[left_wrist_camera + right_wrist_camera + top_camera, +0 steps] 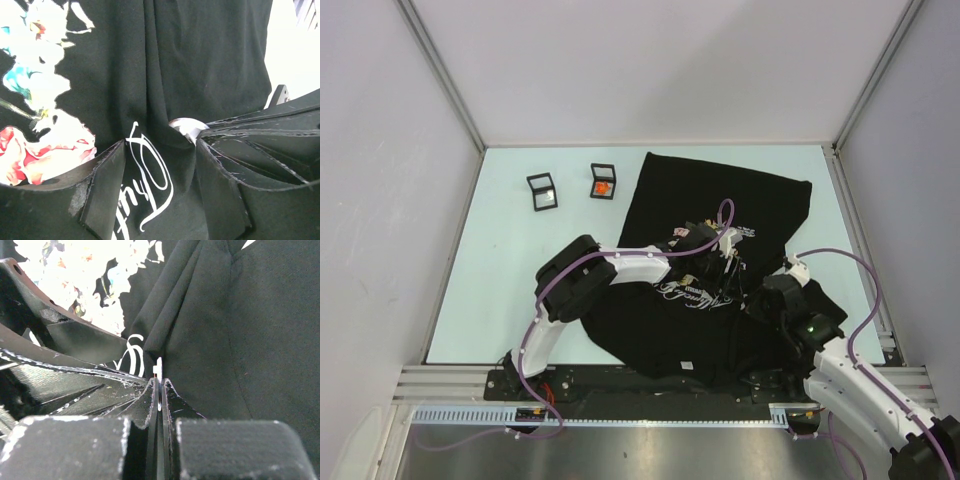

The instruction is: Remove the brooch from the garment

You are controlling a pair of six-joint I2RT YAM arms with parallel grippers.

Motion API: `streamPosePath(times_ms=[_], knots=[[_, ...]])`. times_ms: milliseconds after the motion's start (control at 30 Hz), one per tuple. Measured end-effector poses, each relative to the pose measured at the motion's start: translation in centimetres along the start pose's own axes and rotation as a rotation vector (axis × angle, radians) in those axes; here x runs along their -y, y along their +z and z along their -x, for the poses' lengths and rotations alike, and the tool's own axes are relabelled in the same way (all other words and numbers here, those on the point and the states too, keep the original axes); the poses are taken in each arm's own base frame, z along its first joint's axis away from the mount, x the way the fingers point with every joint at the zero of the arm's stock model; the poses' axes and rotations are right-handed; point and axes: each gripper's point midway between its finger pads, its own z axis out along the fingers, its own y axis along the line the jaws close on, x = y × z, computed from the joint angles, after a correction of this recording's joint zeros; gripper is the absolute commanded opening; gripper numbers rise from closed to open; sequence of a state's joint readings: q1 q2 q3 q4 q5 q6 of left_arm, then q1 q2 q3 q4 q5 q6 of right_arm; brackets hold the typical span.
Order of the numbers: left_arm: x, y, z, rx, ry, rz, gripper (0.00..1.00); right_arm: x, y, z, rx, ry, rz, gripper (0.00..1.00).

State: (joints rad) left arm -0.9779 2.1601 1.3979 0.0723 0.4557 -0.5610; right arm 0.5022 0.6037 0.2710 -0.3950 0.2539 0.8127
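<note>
The black garment [720, 190] lies spread on the table, and its rose print [35, 100] and white cursive lettering [150, 170] show in the left wrist view. My left gripper [160, 165] is at the shirt's middle [718, 258], with a raised fold of fabric between its open fingers. The brooch [186, 127] is a small silvery disc at the fold's right side. My right gripper [159, 382] is shut on the brooch's thin edge [158, 369], beside the left gripper [748, 288]. The brooch is a small pale spot at the right gripper's tip in the top view.
Two small black-framed boxes stand on the pale table left of the shirt, one empty-looking [542, 190] and one holding something orange [604, 182]. White walls enclose the table on three sides. The shirt's collar end lies near the front rail [680, 370].
</note>
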Motion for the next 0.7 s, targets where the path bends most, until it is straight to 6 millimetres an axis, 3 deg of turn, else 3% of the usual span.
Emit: streamPosePath(times_ms=[167,467,700], knots=[[0.03,0.1,0.04,0.002,0.0,-0.005,0.64,0.12,0.2,-0.41,-0.005,0.003,0.009,0.0],[-0.07,0.32,0.22,0.011,-0.011,-0.015,0.55,0.02,0.17,-0.37,0.006,0.023,0.023,0.0],[-0.14,0.43,0.34,0.027,-0.015,-0.018,0.61,-0.48,-0.21,0.09,0.023,0.056,0.05,0.0]])
